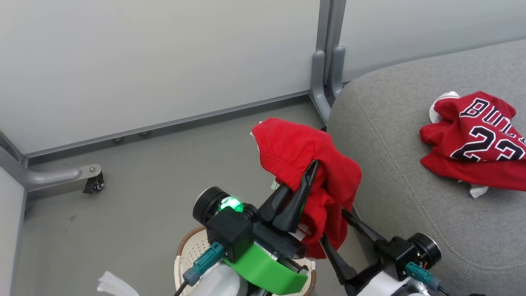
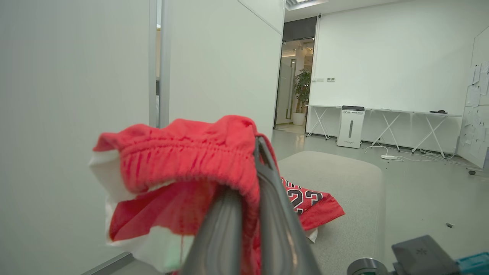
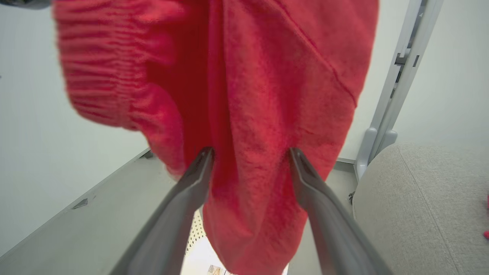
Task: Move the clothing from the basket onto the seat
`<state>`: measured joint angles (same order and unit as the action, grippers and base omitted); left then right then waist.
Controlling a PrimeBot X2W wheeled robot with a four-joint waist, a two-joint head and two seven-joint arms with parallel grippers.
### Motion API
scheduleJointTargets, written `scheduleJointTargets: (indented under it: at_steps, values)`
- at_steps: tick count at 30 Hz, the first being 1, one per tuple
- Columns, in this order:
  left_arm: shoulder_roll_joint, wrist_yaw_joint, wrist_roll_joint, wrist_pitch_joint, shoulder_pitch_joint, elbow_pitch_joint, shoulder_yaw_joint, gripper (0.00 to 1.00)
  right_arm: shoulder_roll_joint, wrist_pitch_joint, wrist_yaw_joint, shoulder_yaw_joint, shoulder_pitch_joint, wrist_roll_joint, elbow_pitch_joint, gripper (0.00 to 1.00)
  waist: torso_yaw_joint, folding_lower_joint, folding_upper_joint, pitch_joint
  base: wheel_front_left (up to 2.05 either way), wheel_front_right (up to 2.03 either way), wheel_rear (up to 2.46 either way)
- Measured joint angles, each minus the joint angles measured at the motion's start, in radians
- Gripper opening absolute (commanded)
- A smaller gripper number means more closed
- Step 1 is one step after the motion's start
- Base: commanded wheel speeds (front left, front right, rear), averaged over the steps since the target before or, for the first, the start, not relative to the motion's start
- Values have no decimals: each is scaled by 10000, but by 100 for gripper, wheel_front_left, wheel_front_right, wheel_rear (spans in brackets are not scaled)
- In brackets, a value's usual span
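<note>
Above basket [image 1: 192, 251], left tool [image 1: 306, 176] grips red garment [image 1: 296, 148].

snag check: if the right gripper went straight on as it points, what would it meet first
Probably the red garment held by the left gripper; it hangs before the right gripper's open fingers.

Red lettered jersey [image 1: 472, 144] lies on large grey woven-fabric seat cushion [image 1: 390, 135], right side. Plain red cloth garment [image 1: 296, 152] hangs left of seat edge, above cream perforated plastic basket [image 1: 190, 248] on floor [image 1: 144, 197]. Pale partition wall [image 1: 164, 61] behind.
</note>
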<state>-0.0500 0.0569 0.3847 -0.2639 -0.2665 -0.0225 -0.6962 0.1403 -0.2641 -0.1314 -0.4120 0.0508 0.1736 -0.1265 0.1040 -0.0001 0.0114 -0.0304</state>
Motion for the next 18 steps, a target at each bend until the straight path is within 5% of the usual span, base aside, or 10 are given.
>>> scheduleJointTargets:
  at_steps: [12, 13, 15, 18]
  values:
    - [0, -125, 163, 0, -174, -90, -575, 0, -276, 0, 0, 573, -3, -506, -489, 100, -18, 0, 0, -65, 0, 0, 0]
    - [0, -125, 196, 0, -174, -82, -593, 0, -274, 0, 0, 548, -3, -506, -485, 81, -17, 0, 0, -75, 0, 0, 0]
    - [0, -125, 198, 0, -176, -52, -621, 0, -261, 0, 0, 474, -3, -504, -479, 0, -20, 0, 0, -91, 0, 0, 0]
    - [0, -121, 205, 0, -186, 10, -654, 0, -186, 0, 0, 282, -3, -422, -497, 0, -38, 0, 0, -97, 0, 0, 0]
